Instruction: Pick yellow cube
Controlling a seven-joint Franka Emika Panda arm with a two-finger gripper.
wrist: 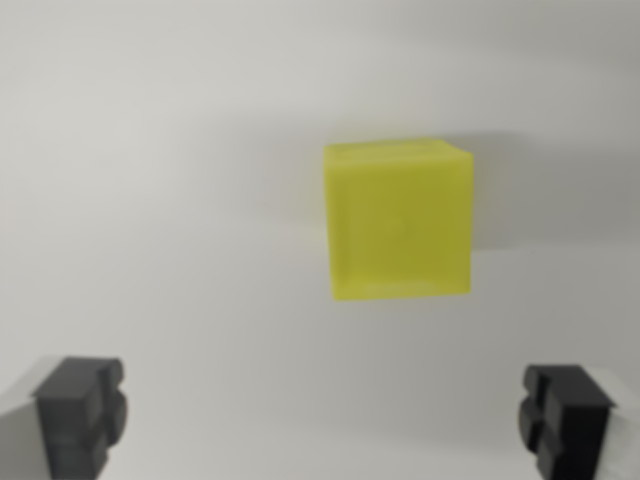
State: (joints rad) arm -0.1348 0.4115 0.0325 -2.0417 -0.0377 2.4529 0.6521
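Observation:
A yellow cube rests on a plain white surface, a little right of the wrist view's centre and slightly blurred. My gripper is open, its two dark fingertips showing at the bottom corners: one fingertip on the wrist view's left, the other fingertip on the wrist view's right. The cube lies above the gap between them in the picture, closer to the right fingertip, and touches neither. Nothing is held between the fingers.
The white surface fills the whole view around the cube. A soft shadow falls behind and to the right of the cube.

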